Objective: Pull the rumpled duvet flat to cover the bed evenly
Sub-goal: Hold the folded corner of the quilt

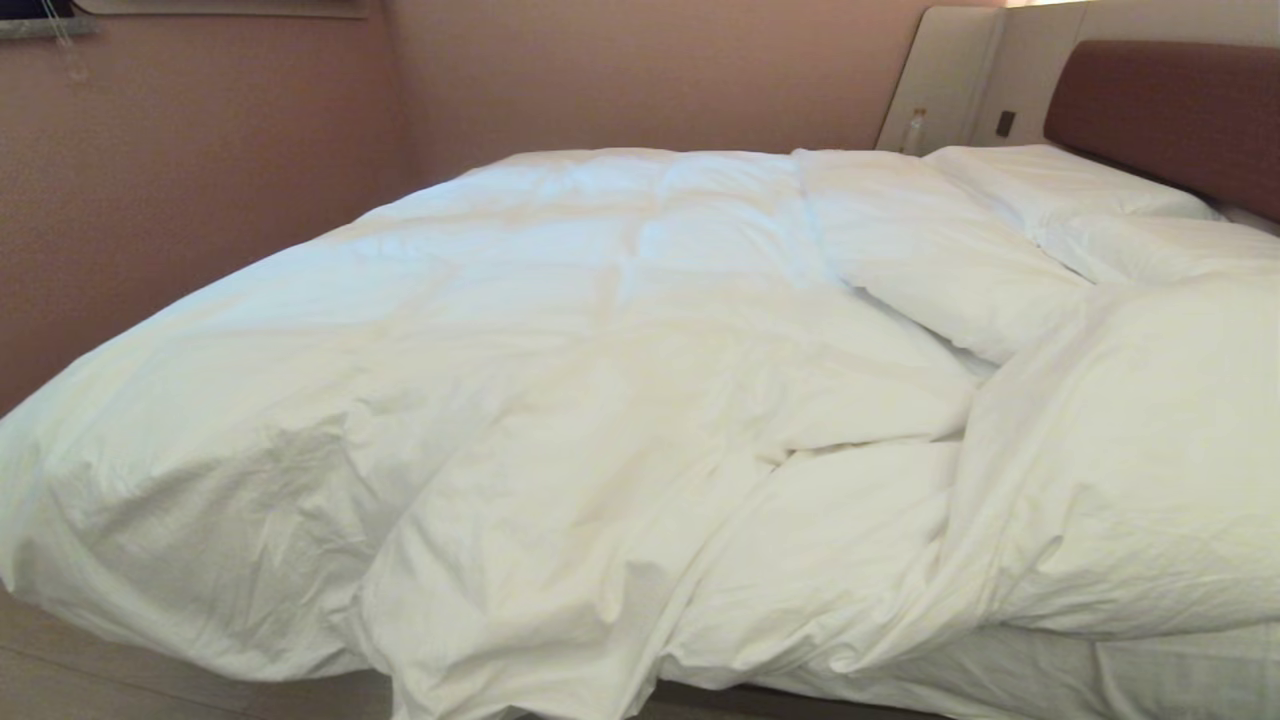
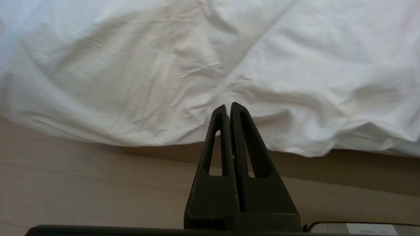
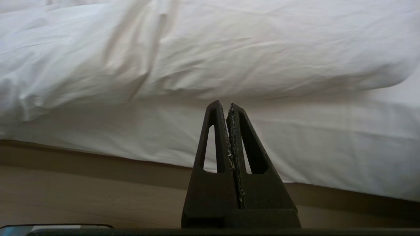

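Left wrist view has the left gripper (image 2: 228, 105) with fingers pressed together, holding nothing, low over the floor (image 2: 82, 183), and just past its tips the duvet (image 2: 164, 65) hangs off the bed edge. Right gripper (image 3: 226, 104) is the same deal (fingers together, empty), facing the sheeted side of the bed (image 3: 328, 147) under the duvet's overhang. Farther out, head view shows the duvet bunched and folded back near the pillows (image 1: 1050, 185) by the brown headboard (image 1: 1170, 110).
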